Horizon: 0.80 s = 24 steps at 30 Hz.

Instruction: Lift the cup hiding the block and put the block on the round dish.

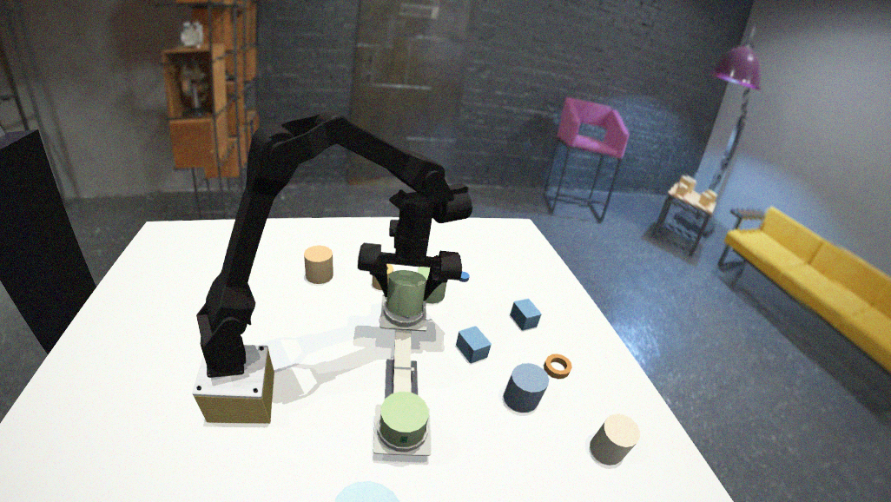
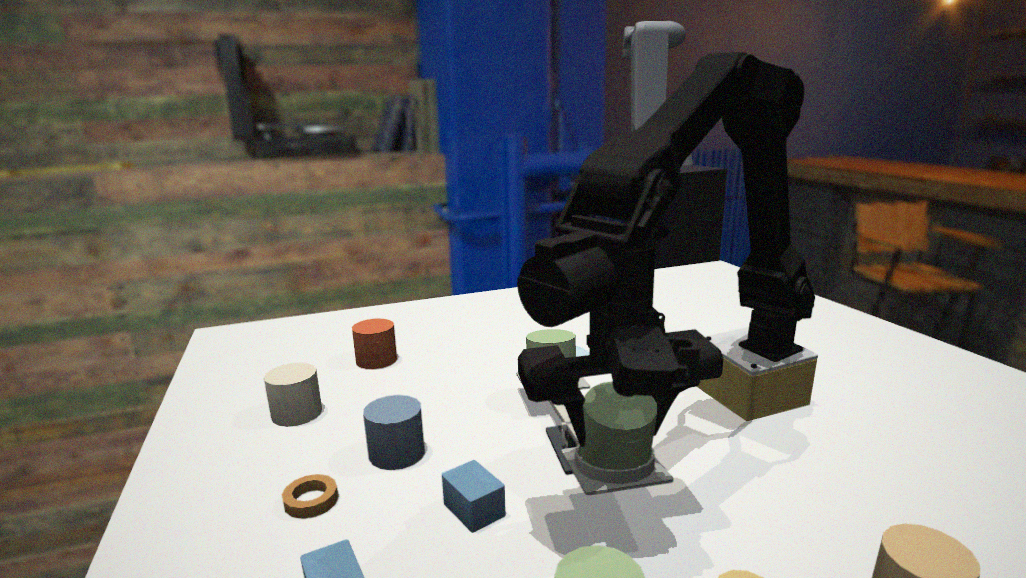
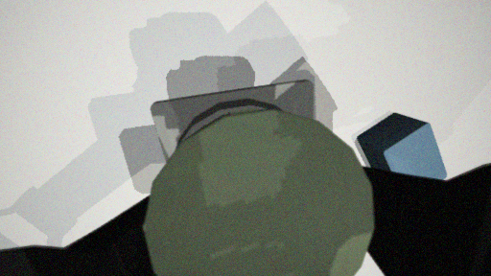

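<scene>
Two green cups stand at the ends of a small balance (image 1: 402,365). My gripper (image 1: 406,283) is shut on the far cup (image 1: 405,292), one finger on each side, low over its grey end pad (image 1: 404,320). This cup also shows in the exterior view (image 2: 617,430) and fills the wrist view (image 3: 259,196). I cannot tell if it touches the pad. The other cup (image 1: 404,420) stands untouched on the near pad, and it shows behind the arm in the exterior view (image 2: 550,341). No block is visible on either pad. The pale blue round dish (image 1: 366,492) lies at the front edge.
Right of the balance lie two blue cubes (image 1: 472,343) (image 1: 525,313), a blue-grey cylinder (image 1: 525,386), an orange ring (image 1: 556,370) and a beige cylinder (image 1: 614,439). A tan cylinder (image 1: 318,263) and a green cylinder (image 1: 438,287) stand at the back. The arm base (image 1: 234,389) is at the left.
</scene>
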Available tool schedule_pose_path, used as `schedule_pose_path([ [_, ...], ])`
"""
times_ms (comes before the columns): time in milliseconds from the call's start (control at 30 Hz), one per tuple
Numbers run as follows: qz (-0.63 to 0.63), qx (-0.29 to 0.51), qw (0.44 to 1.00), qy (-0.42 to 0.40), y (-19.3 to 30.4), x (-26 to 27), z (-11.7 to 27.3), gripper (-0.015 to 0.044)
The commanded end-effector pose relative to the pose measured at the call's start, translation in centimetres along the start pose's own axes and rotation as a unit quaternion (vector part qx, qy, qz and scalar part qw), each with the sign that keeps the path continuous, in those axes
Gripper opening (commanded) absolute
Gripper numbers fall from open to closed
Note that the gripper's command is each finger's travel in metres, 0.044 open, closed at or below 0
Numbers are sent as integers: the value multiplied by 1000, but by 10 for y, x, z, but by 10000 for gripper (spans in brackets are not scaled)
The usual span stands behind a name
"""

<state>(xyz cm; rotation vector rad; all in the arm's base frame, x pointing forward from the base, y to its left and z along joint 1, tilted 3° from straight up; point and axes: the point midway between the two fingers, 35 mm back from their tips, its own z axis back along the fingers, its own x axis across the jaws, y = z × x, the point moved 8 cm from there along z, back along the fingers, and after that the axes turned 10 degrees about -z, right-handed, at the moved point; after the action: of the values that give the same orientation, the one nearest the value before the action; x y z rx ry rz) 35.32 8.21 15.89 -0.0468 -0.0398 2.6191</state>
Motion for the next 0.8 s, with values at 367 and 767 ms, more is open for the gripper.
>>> schedule_pose_path([
  [367,6,-15,1000,8,-5,-1,26,0],
  [767,6,-15,1000,8,-3,0,42,0],
])
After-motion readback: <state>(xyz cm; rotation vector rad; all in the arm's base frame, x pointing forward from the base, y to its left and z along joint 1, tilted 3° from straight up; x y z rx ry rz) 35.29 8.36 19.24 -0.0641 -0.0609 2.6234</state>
